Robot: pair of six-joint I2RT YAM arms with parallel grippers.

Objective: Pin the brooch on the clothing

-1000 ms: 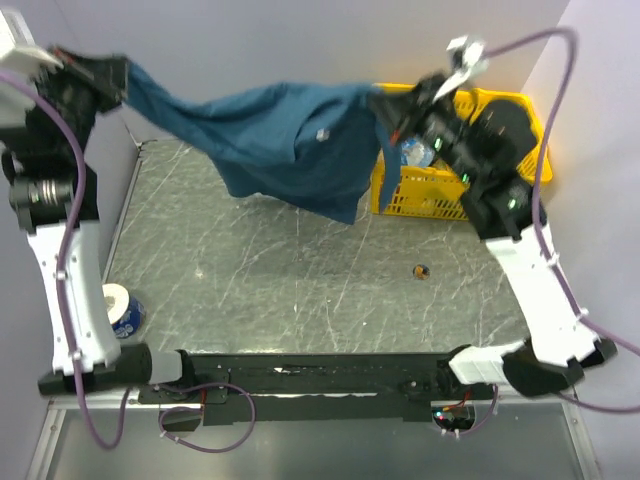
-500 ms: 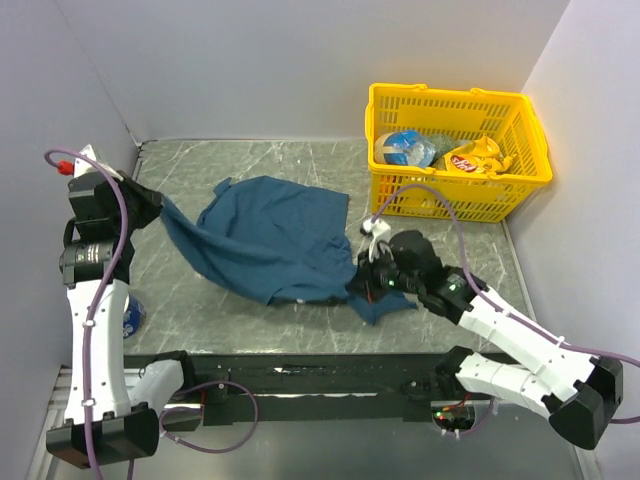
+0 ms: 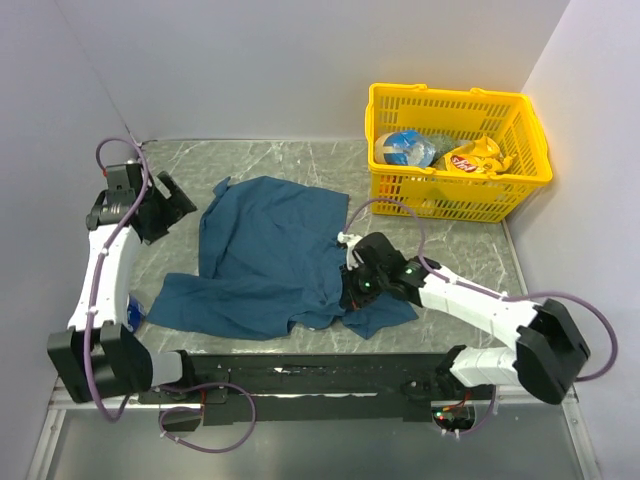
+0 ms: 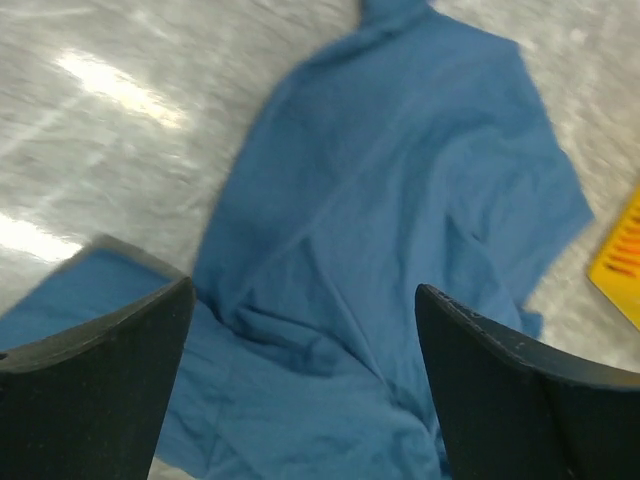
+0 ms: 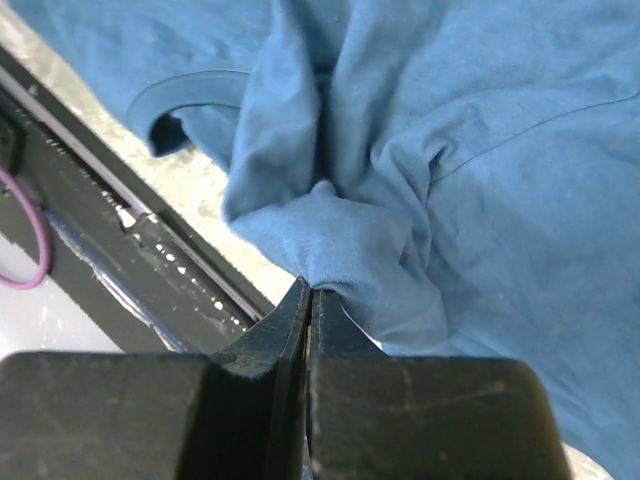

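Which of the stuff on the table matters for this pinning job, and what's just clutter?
Job: shirt, pinched in the right gripper; brooch, not in view.
Clutter: yellow basket; snack packets inside it.

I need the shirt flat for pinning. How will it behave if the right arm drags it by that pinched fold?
Probably floppy: the T-shirt lies rumpled, and cloth bunches into creases where the right gripper pinches it. Dragging would likely stretch that fold and trail the rest, not slide it flat.
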